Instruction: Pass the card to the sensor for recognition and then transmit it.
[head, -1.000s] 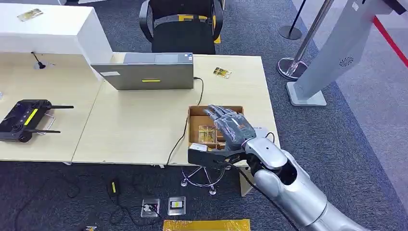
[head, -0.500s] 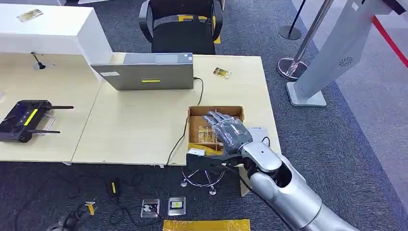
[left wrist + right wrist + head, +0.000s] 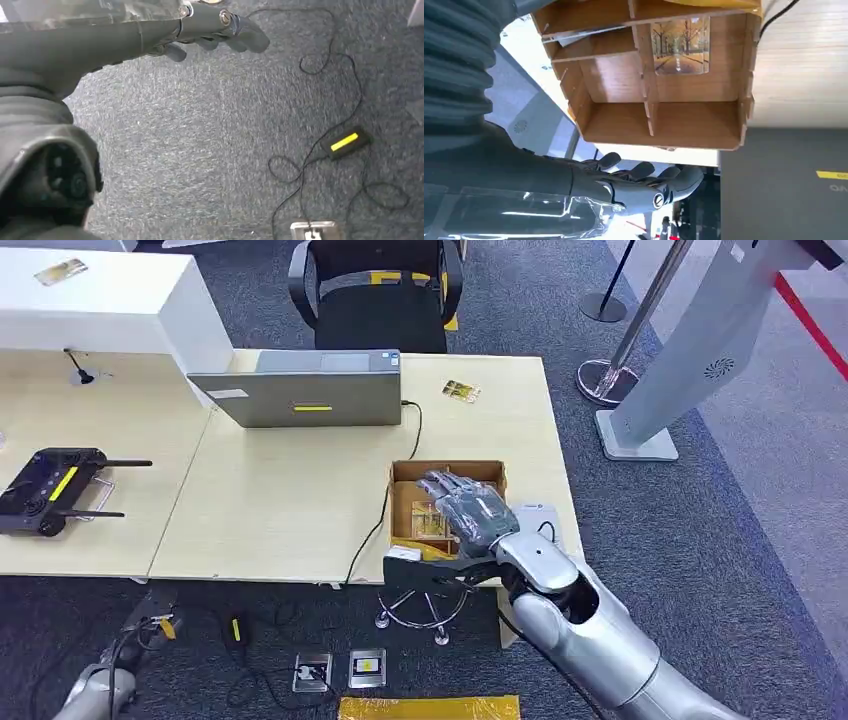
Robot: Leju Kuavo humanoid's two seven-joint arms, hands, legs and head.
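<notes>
The wooden tabletop (image 3: pixel 280 510) carries an open laptop (image 3: pixel 305 388) at its far edge. A compartmented wooden box (image 3: pixel 404 476) sits by the near right corner. The right hand (image 3: pixel 470 508) hovers over it, fingers extended, holding nothing. The left hand (image 3: pixel 210 30) hangs empty above carpet, fingers loosely apart. A card (image 3: pixel 680 45) lies inside one box compartment.

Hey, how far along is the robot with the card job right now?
Nothing looks done yet. The card lies in its slot of the wooden box on the desk. In hand: the right hand hovers over the box, fingers apart, holding nothing. The left hand hangs low over the carpet, empty. Left to do: pick up the card, show it to the sensor, then pass it on.
</notes>
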